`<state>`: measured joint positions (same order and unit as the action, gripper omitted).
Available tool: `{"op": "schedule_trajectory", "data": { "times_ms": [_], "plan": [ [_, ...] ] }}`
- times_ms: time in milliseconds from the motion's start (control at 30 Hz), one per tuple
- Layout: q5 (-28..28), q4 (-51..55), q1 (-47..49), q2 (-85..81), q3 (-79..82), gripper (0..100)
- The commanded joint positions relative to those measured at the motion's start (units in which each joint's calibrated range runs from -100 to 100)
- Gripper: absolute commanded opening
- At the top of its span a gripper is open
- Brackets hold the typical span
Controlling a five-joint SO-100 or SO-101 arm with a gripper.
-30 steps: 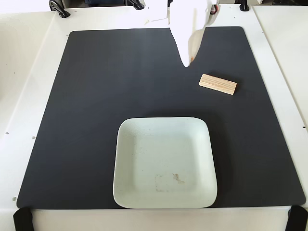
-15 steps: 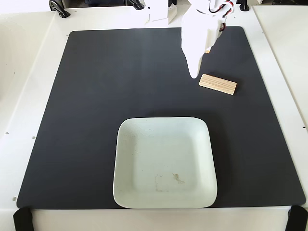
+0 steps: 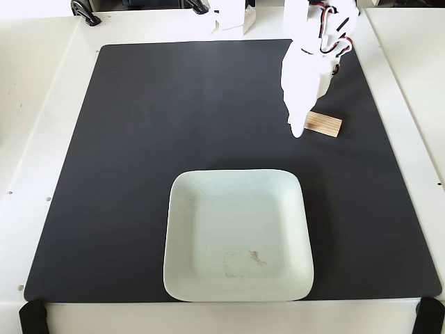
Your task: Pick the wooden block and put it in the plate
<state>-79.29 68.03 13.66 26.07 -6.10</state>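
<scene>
Pincer (image 3: pixel 297 129), white, tip down at the wooden block (image 3: pixel 325 124); opening cannot be told.
Block: flat on black mat (image 3: pixel 139 139), just right of the tip. Plate (image 3: pixel 238 235): nearer the camera, apart. Tabletop (image 3: pixel 42 104): white.

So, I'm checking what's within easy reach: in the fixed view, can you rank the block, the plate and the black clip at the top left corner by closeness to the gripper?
1. Block, right beside the gripper.
2. Plate, lower centre.
3. Clip, far top left.
</scene>
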Motion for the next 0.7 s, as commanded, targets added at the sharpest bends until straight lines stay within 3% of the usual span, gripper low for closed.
{"op": "schedule_trajectory", "data": {
  "times_ms": [0,400,667],
  "plan": [
    [1.8,-0.5,1.0,1.0,-3.3,33],
    [3.2,-0.4,2.6,3.1,-5.2,31],
    [3.0,0.0,2.6,3.1,-5.1,0]
  ]
}}
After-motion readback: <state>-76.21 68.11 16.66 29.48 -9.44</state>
